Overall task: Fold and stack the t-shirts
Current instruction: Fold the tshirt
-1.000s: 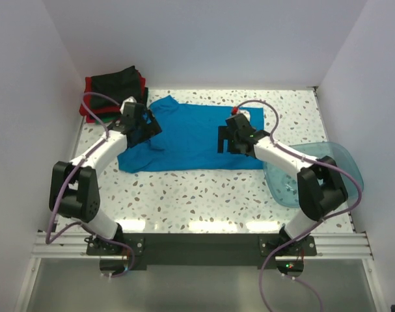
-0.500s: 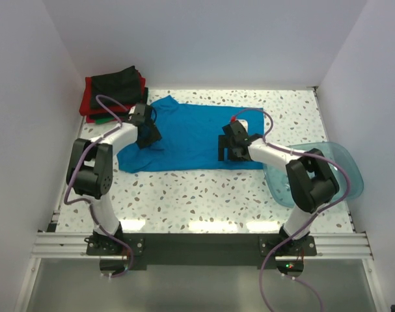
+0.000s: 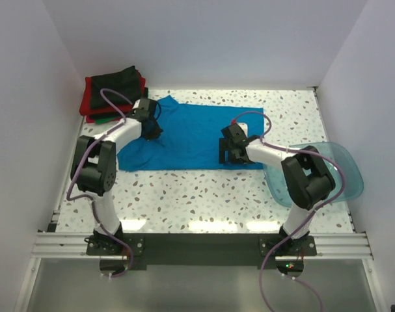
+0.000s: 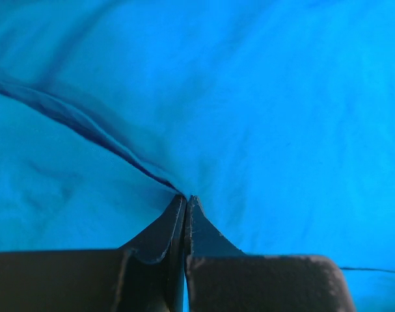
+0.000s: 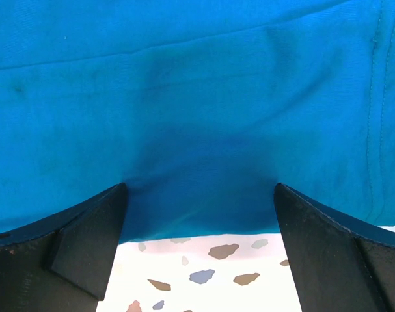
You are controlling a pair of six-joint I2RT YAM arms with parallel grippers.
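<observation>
Dark and red cloth shirts (image 3: pixel 112 91) sit folded in the far left corner of the desk (image 3: pixel 204 195). The bright blue cloth t-shirt (image 3: pixel 197 133) lies spread mid-desk, only partly folded: left pincer (image 4: pixel 185 200) clenched on a pinch of it, right pincer (image 5: pixel 200 187) gaping over its near hem.

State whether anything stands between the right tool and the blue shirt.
Nothing visible does. The open right tool sits at the edge of the shirt, with the hem below. The left tool is shut on the shirt.
</observation>
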